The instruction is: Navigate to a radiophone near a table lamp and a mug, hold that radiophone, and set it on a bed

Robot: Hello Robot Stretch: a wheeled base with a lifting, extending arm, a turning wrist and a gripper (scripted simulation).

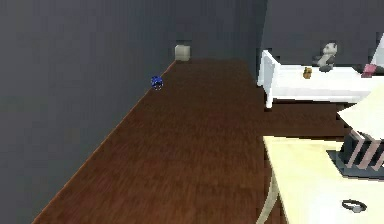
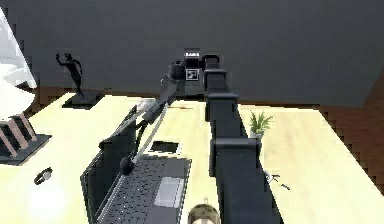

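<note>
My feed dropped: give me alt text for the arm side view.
The robot's dark arm reaches across a pale wooden table, its gripper near an open laptop. A dark figurine stands far left, a small plant right of the arm.

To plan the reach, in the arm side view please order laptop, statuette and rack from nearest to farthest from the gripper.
1. The laptop, right by the gripper, lower middle.
2. The statuette, farther up and left.
3. The rack, at the picture's left edge.
</note>
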